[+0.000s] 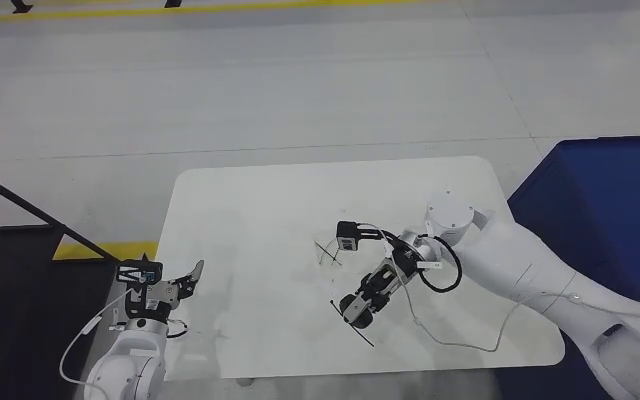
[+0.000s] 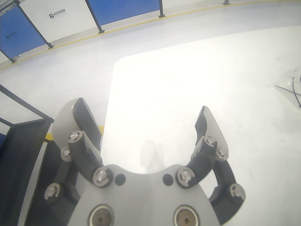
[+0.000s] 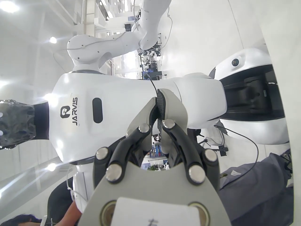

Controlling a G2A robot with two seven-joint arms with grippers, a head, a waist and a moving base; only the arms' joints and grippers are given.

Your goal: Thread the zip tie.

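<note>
A thin black zip tie lies slantwise just above the white table, near its front middle. My right gripper is shut on it. In the right wrist view the fingers are pressed together, and the zip tie sticks out past their tips as a short curved strand. My left gripper hangs at the table's front left edge, far from the tie. Its fingers stand wide open with nothing between them.
A clear plastic bag holding more black ties lies mid-table, just beyond the right gripper; the bag also shows in the left wrist view. A thin white cable trails over the table's right front. A blue panel stands to the right.
</note>
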